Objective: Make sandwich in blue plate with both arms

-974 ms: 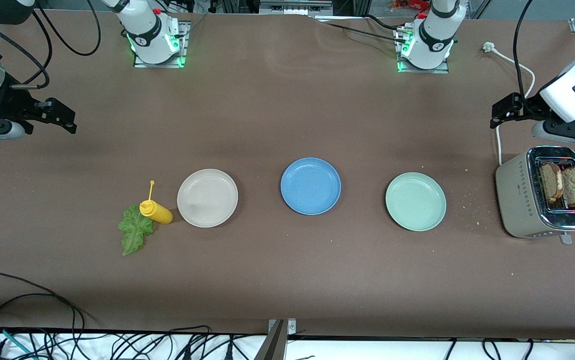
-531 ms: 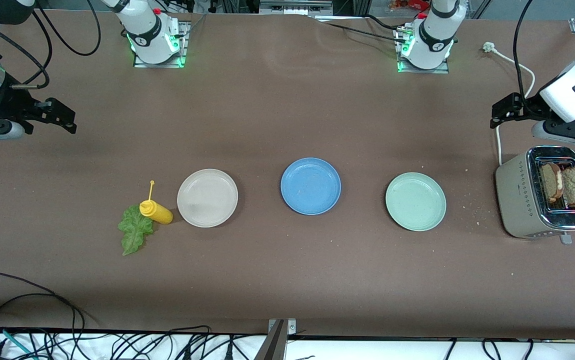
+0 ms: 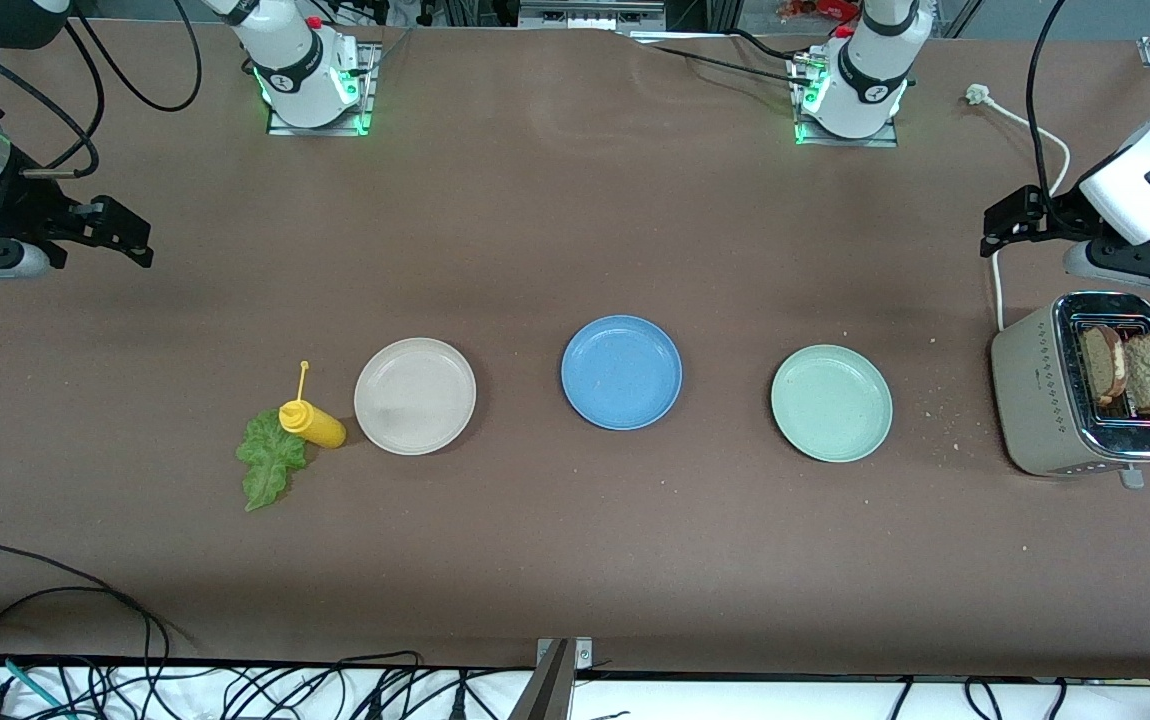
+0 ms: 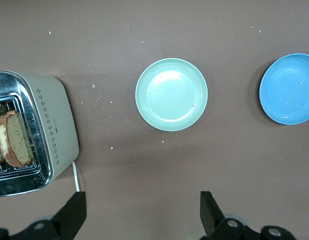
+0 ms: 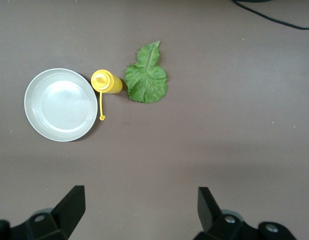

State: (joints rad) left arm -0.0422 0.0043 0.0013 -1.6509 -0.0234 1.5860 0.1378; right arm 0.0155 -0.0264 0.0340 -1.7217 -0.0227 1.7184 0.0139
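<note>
While bread slices (image 3: 1133,372) stand upright in toaster (image 3: 1045,405), risk of slipping or crumbling under a skewed pinch. Left gripper (image 3: 1020,222) over desk (image 3: 575,560) near toaster, right gripper (image 3: 105,232) at lettuce (image 3: 269,462) end; both fingers wide apart, empty. Blue plate (image 3: 621,372) bare, mid-desk, well apart from both.

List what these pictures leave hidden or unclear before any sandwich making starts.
- Bread slices: lower halves hidden inside the toaster slots, front view; one slice cut off by the edge in the left wrist view.
- Lettuce leaf: one edge covered by the yellow bottle, front view.
- Left gripper and right gripper: arms cut off by the front view's edges.
- Blue plate: rim clipped by the left wrist view's edge.
</note>
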